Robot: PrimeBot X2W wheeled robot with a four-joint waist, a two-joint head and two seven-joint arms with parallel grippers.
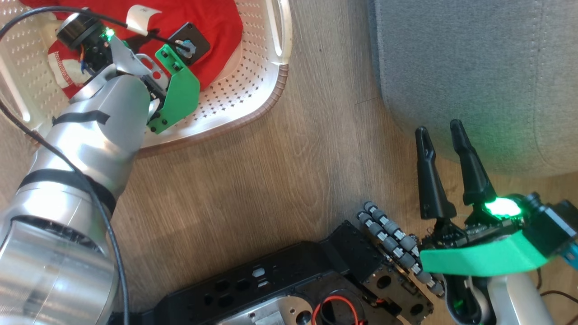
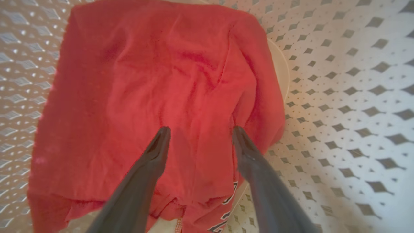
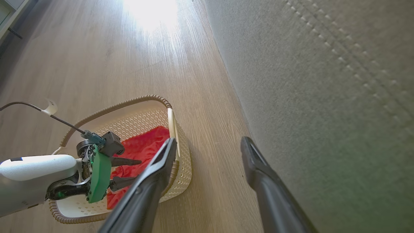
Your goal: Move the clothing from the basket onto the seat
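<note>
The clothing (image 2: 155,81) is soft red cloth, matt and lightly creased, with a stitched hem. The basket (image 1: 253,90) is cream plastic, smooth with a faint sheen and pierced all over with small holes. Its rim (image 1: 262,110) is brown with a woven-look texture. The seat (image 1: 474,67) is grey upholstery fabric, matt and finely grained, with a double line of stitching. The floor (image 1: 271,180) looks like smooth wood with a satin glare. The left forearm (image 1: 90,135) is glossy silver. The right pincer (image 1: 438,127) has matt dark fingers (image 1: 431,180).
</note>
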